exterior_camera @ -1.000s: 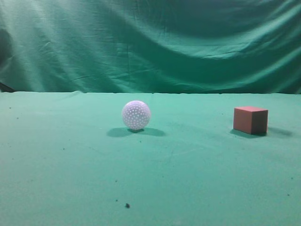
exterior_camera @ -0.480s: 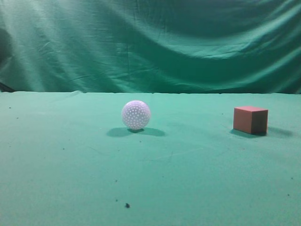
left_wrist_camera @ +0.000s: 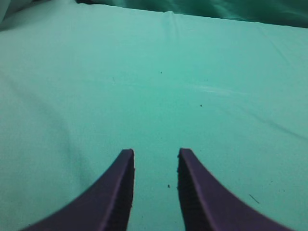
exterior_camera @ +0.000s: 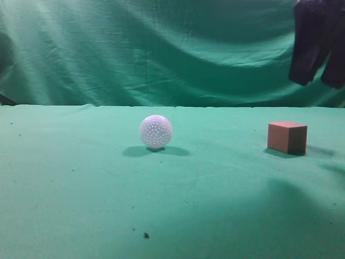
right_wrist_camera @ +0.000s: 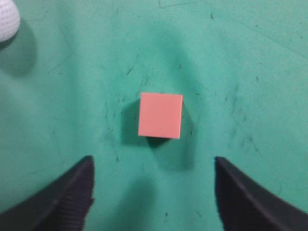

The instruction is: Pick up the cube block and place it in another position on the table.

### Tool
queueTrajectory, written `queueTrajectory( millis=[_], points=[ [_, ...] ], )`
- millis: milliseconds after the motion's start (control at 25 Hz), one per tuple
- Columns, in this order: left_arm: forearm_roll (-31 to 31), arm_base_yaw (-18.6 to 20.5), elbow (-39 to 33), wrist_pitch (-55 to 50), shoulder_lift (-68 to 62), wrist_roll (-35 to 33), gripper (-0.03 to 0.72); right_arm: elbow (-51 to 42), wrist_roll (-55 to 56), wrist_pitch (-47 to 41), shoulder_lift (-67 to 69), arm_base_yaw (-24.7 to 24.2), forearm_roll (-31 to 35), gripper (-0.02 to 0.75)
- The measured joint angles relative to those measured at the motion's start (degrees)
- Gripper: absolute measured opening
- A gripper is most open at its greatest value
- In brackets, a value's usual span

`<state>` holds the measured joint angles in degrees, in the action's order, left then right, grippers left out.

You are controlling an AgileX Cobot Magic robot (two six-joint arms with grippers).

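Observation:
The reddish-brown cube block (exterior_camera: 287,137) sits on the green table (exterior_camera: 81,183) at the right. In the right wrist view the cube block (right_wrist_camera: 160,115) lies straight below, just ahead of the jaws. My right gripper (exterior_camera: 318,78) hangs high above the cube at the top right, open and empty; its wide-spread fingers (right_wrist_camera: 154,166) frame the cloth below the cube. My left gripper (left_wrist_camera: 155,156) is open and empty over bare table, out of sight in the exterior view.
A white dimpled ball (exterior_camera: 156,131) rests left of the table's middle, well left of the cube; it shows at the top left corner of the right wrist view (right_wrist_camera: 7,21). A wrinkled green curtain (exterior_camera: 161,48) hangs behind the table.
My right gripper has come into the exterior view at the top right, above the cube, and casts a shadow on the cloth at the right. Cube and ball have not moved.

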<state>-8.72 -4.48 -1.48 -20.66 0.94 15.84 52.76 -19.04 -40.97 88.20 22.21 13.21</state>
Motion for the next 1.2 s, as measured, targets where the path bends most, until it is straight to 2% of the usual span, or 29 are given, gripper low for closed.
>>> queueTrajectory(
  millis=[40,120,240,360,440,480,600,760,960,1200],
  points=[
    [0.0,0.0,0.0,0.0,0.0,0.0,0.262,0.46,0.0,0.62,1.57,0.0,0.0,0.582],
    [0.0,0.0,0.0,0.0,0.0,0.0,0.262,1.14,0.0,1.78,4.46,0.0,0.04,0.636],
    [0.0,0.0,0.0,0.0,0.0,0.0,0.262,1.89,0.0,3.87,8.1,0.0,0.04,0.619],
    [0.0,0.0,0.0,0.0,0.0,0.0,0.262,2.0,-0.1,5.29,10.75,0.0,0.17,0.426],
    [0.0,0.0,0.0,0.0,0.0,0.0,0.262,2.84,-0.1,5.18,11.67,0.0,0.17,0.246],
    [0.0,0.0,0.0,0.0,0.0,0.0,0.262,3.65,-0.1,4.81,11.76,0.0,0.17,0.211],
    [0.0,0.0,0.0,0.0,0.0,0.0,0.262,7.99,0.88,4.54,11.76,0.0,-0.54,0.22],
    [0.0,0.0,0.0,0.0,0.0,0.0,0.262,17.02,9.17,4.65,12.49,-0.47,-5.1,0.22],
    [0.0,0.0,0.0,0.0,0.0,0.0,0.262,28.64,13.08,0.81,20.59,-3.63,-6.72,0.22],
    [0.0,0.0,0.0,0.0,0.0,0.0,0.262,34.46,13.09,-2.25,29.73,-4.58,-6.72,0.22]
  ],
)
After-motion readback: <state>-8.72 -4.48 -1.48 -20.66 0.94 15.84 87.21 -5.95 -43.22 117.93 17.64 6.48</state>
